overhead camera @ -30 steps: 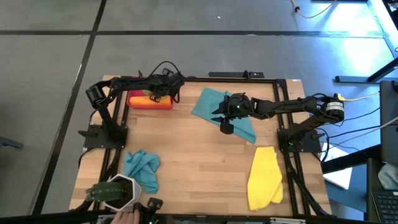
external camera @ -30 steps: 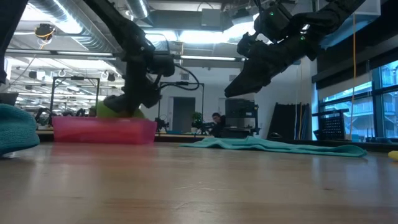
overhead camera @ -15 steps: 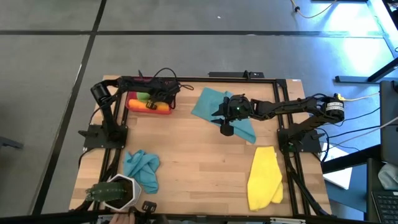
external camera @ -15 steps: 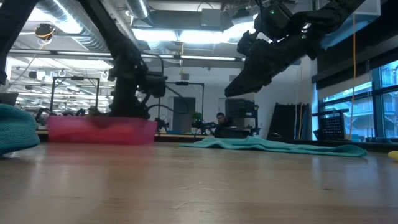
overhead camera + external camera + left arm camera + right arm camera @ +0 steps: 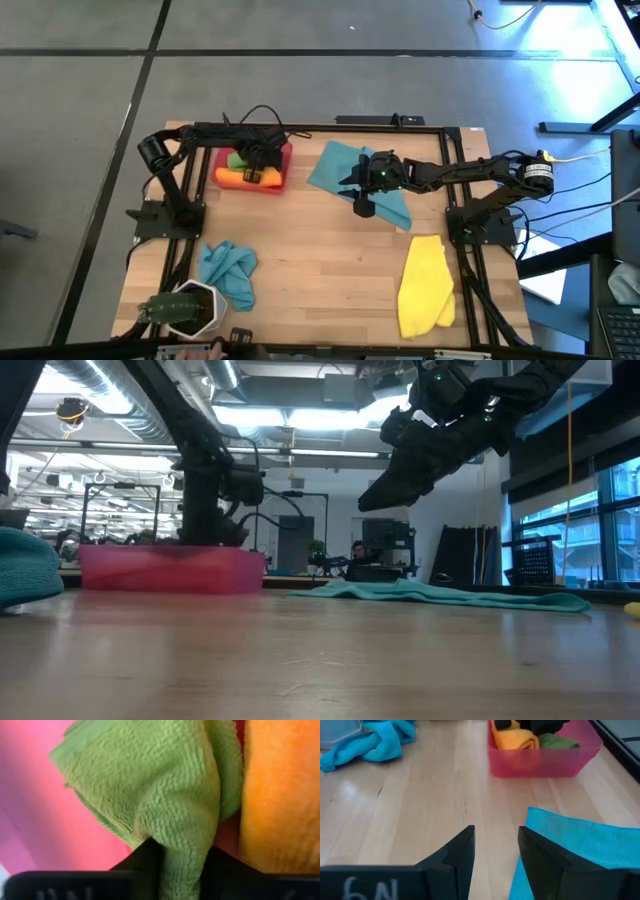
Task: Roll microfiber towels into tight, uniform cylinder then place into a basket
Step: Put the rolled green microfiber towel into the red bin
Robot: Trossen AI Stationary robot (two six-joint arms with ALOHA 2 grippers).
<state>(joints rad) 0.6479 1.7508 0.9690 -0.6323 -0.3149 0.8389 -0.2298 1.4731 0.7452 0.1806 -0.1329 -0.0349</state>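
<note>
Two rolled towels, the green towel [image 5: 165, 805] and the orange towel [image 5: 240, 177], lie side by side in the red basket [image 5: 283, 170] at the tabletop's [image 5: 320, 270] far left, with the left end effector [image 5: 255, 160] down inside it, fingers either side of a fold of green cloth, though whether they grip or have let go cannot be told. To finish this placement well, open fully, then lift straight up so the cloth does not snag and unroll. Beyond them the right end effector [image 5: 495, 850] hovers, parted and empty, over the flat teal towel [image 5: 350, 175]; another teal towel [image 5: 228, 270] and the yellow towel [image 5: 425, 285] wait nearer the front.
</note>
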